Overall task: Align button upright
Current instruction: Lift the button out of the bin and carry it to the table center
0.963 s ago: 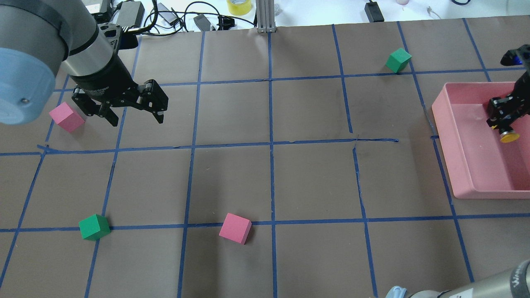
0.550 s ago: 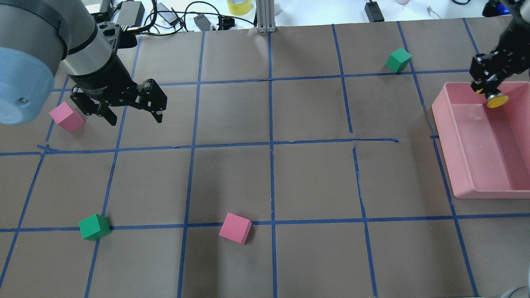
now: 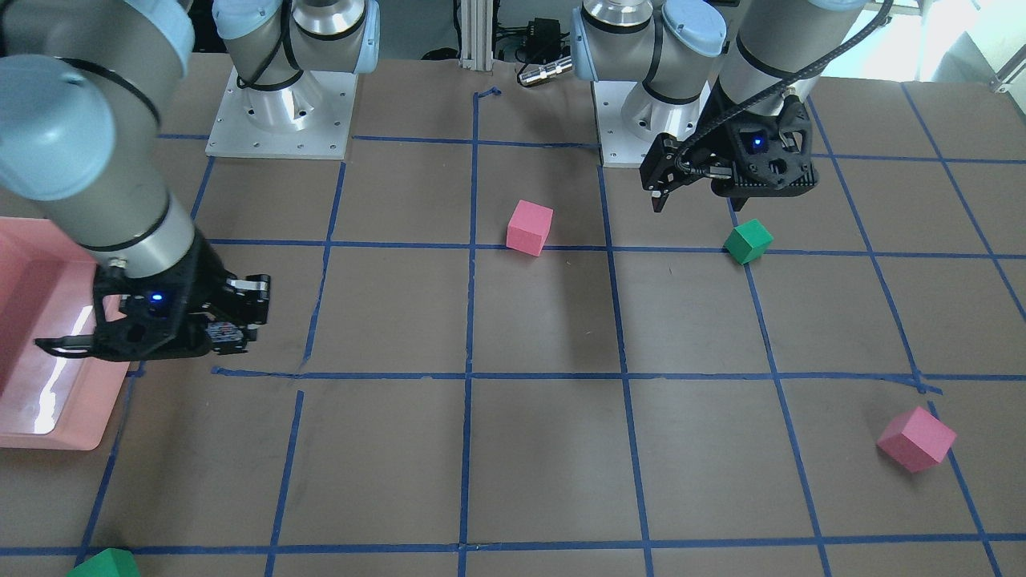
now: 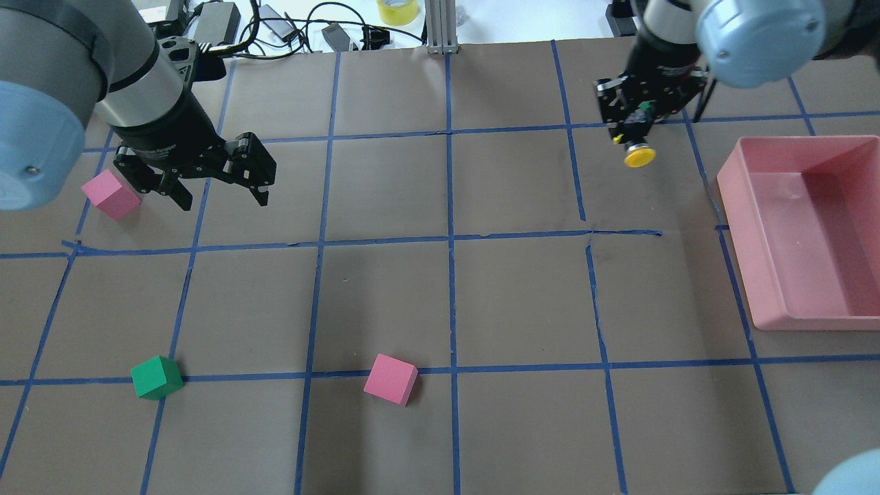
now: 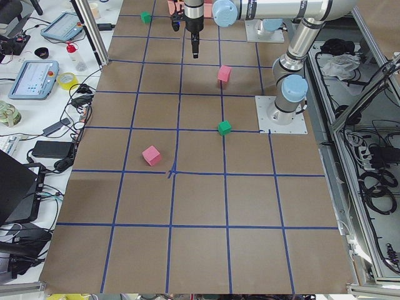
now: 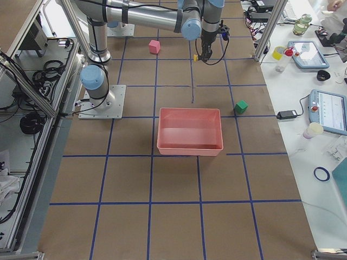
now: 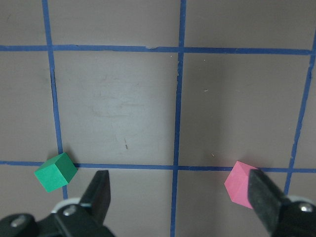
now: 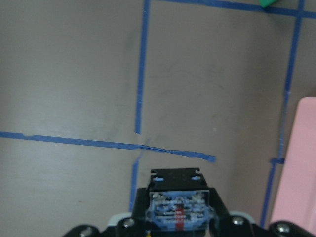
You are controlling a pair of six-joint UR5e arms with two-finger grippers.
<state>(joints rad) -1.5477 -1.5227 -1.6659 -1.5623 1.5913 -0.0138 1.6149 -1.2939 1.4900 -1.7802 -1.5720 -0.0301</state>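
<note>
Moved clear of the pink bin point(image 4: 746, 240), the right gripper point(image 4: 627, 130) hangs over the table beside it, pinching the button point(image 4: 639, 157), yellow cap pointing sideways. Left gripper point(image 4: 225, 196) is spread.

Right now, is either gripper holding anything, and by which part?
The right gripper holds the small yellow-capped push-button switch by its contact block base; the cap sticks out free. The left gripper is open, empty.

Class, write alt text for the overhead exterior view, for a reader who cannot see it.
The right gripper holds the yellow-capped button above the brown table, left of a pink bin. The left gripper hangs open at upper left.
</note>
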